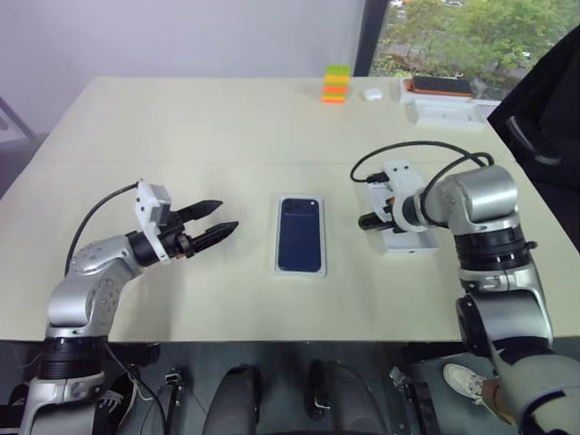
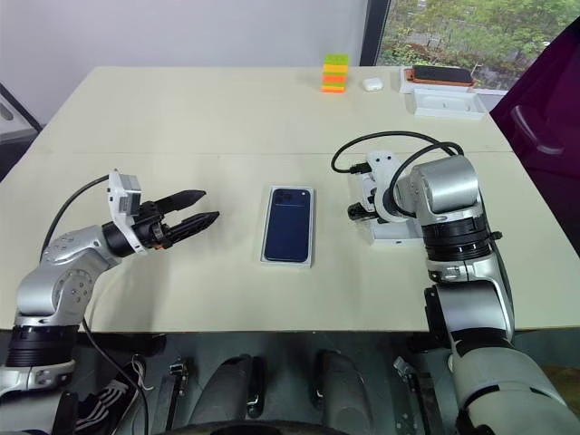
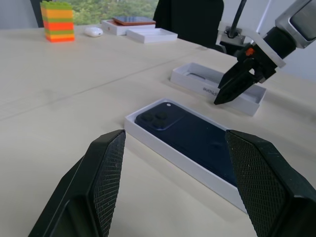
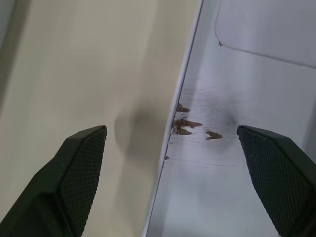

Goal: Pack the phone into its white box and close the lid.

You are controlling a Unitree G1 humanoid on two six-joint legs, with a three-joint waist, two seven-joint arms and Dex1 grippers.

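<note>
The dark navy phone (image 1: 301, 233) lies camera side up inside the shallow white box (image 1: 280, 258) at the middle of the table. To its right the lid (image 1: 410, 240) rests with its plain white inside facing up. My right gripper (image 1: 370, 216) points steeply down over the lid's left side and is open. Its black fingers (image 4: 74, 173) straddle the lid's side wall (image 4: 170, 148), one outside over the table and one over the inside. My left gripper (image 1: 227, 215) hovers level to the left of the box, open and empty, aimed at the phone (image 3: 192, 136).
At the far edge stand a stack of coloured blocks (image 1: 335, 83), a small white case (image 1: 371, 92), a dark orange-edged device (image 1: 441, 86) on a white box, and a white insert (image 1: 446, 112). A dark chair (image 1: 544, 118) is at the far right.
</note>
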